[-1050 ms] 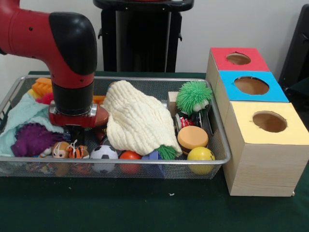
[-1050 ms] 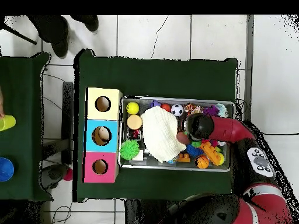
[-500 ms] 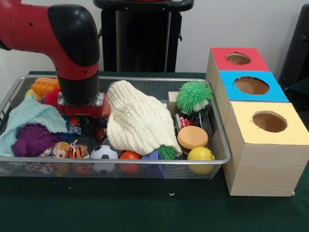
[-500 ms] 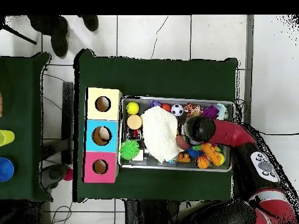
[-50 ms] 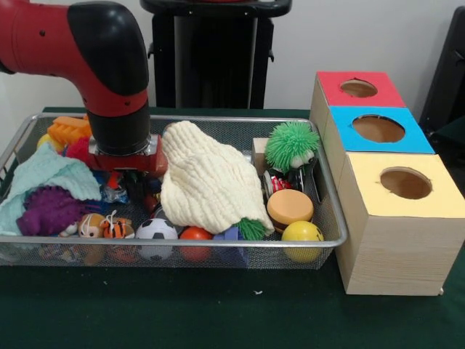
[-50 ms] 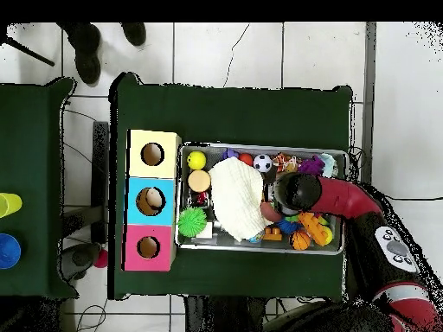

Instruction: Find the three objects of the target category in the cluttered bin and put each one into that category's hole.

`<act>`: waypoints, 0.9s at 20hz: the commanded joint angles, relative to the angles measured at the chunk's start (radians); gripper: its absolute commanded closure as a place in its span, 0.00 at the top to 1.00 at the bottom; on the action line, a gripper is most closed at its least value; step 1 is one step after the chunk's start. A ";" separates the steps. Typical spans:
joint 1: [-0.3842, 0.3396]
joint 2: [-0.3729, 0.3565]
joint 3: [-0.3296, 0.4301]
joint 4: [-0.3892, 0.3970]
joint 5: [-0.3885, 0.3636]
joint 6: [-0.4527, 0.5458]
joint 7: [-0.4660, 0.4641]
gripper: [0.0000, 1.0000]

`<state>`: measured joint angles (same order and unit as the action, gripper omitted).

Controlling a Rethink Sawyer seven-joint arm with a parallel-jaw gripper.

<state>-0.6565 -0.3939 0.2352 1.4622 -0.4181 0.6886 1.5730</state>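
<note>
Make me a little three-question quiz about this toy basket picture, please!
1. True or false: the big cream cloth lies in the middle of the wire basket.
2. Which box top sits between the other two? A) red B) blue C) yellow
3. Fill in: the black and white ball at the basket's front edge is a ______ ball.

Key
1. True.
2. B, the blue box, with the red box on one side and the yellow box on the other.
3. Soccer: the soccer ball lies beside an orange ball.
</note>
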 commanded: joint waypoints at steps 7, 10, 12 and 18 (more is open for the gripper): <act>-0.042 -0.002 0.076 0.107 -0.013 0.137 -0.147 0.00; -0.049 -0.013 0.086 0.115 -0.014 0.138 -0.155 0.00; -0.053 -0.024 0.094 0.122 -0.015 0.137 -0.158 0.00; -0.065 -0.063 0.117 0.142 -0.013 0.121 -0.154 0.00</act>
<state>-0.6979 -0.4370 0.2807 1.5162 -0.4194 0.6929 1.5730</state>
